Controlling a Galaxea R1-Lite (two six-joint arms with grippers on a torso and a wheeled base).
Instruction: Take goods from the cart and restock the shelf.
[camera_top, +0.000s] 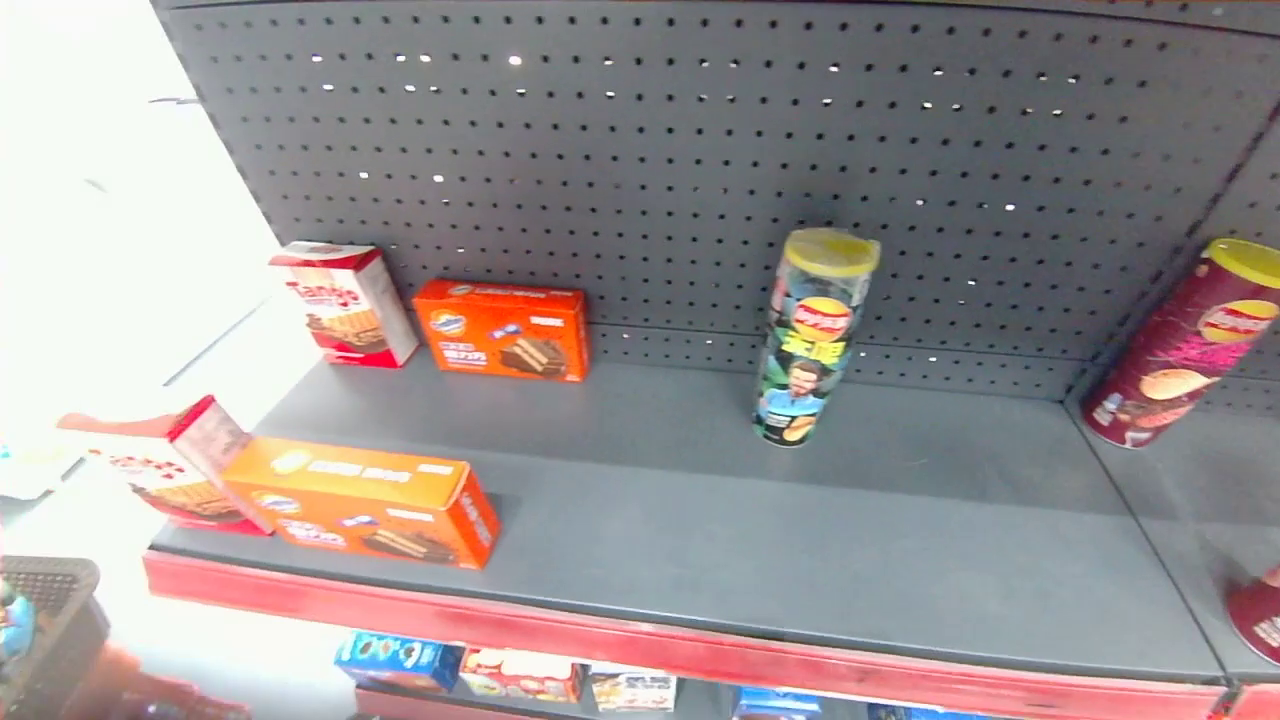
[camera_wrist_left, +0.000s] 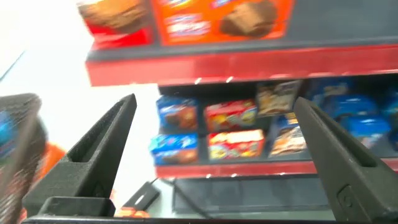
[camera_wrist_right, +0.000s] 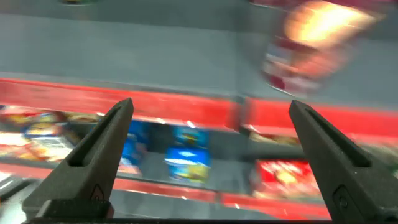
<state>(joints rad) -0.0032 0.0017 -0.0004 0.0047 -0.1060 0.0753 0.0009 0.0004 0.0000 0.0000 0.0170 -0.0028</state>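
Starting at the far left of the head view, the dark mesh cart (camera_top: 50, 600) sits low beside the shelf (camera_top: 700, 520), under the level of its red front lip (camera_top: 640, 630). At the shelf's front left corner, a red-and-white wafer box (camera_top: 165, 465) touches an orange cake box (camera_top: 375, 500) lying just right of it. A second wafer box (camera_top: 345, 305) and a second orange box (camera_top: 503, 328) stand side by side behind them against the pegboard (camera_top: 700, 130). Mid-shelf, a green chip can (camera_top: 815, 335) stands upright, well apart from the boxes. On the next bay to the right, a maroon chip can (camera_top: 1180, 345) stands near the back. Another maroon can (camera_top: 1262, 612) sits at the front, cut off by the picture's edge.

The left jaws are spread wide with nothing between them. They sit in front of the shelf's left end, lower than the red lip, so the front orange box lies above and beyond them. Lower-shelf packets (camera_wrist_left: 230, 127) show through the gap.

The right jaws are also wide apart and empty, facing the red lip. A blurred maroon can rests on the shelf above and beyond them.
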